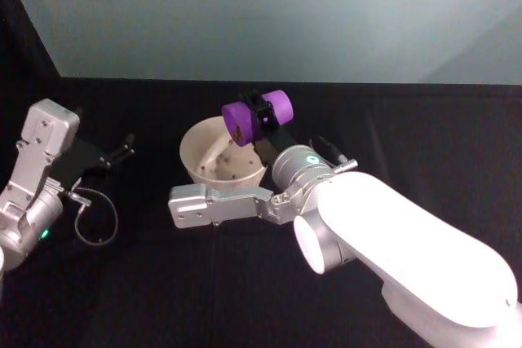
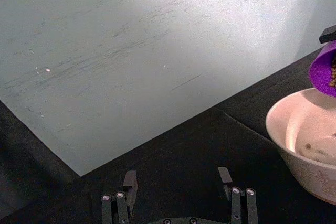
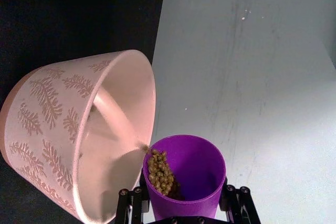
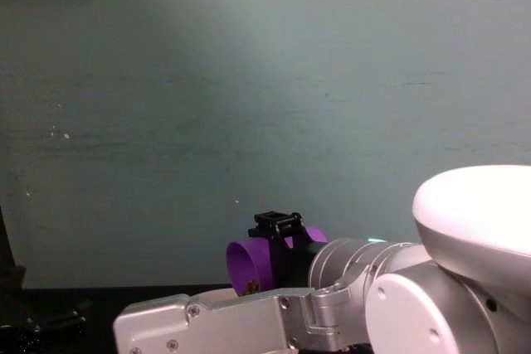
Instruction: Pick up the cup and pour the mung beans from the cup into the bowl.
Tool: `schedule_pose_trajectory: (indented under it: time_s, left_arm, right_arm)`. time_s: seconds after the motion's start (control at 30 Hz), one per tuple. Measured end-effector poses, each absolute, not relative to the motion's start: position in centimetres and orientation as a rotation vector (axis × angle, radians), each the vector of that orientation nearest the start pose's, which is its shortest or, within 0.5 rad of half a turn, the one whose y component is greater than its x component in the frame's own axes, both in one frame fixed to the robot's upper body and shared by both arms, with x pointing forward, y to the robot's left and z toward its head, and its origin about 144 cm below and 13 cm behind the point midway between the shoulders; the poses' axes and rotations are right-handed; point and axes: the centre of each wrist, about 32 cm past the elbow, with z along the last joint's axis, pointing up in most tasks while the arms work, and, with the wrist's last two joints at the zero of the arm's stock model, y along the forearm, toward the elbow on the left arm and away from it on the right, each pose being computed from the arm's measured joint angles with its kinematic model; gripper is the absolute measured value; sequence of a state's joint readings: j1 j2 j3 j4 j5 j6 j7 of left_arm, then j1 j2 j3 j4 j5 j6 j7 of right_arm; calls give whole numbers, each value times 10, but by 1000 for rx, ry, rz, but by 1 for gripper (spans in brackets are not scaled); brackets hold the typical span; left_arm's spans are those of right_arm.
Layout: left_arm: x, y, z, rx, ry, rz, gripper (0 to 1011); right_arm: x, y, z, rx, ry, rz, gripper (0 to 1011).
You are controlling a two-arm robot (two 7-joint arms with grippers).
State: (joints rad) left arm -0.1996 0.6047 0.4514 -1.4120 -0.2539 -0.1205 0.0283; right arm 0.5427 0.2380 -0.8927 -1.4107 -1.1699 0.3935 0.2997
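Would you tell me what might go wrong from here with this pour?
The right gripper holds the cup on its side, its mouth near the bowl's rim, not its centre, so mung beans bunched at the lip may spill onto the table. Tipping further might knock the rim and shift the bowl. The left gripper sits open, aside.

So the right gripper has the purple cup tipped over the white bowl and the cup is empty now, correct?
Not quite. The cup is not empty: the right wrist view shows mung beans clustered at its lip. The rest holds: the right gripper has it tipped over the bowl.
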Motion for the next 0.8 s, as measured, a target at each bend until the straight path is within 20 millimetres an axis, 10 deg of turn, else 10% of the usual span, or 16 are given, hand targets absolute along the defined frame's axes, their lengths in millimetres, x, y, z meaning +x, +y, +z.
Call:
schedule_pose_trajectory:
  time_s: [0.8]
  left_arm:
    - [489, 310, 1140, 304, -285, 1248, 1000]
  right_arm:
    - [510, -70, 1204, -1124, -1383, -697, 717]
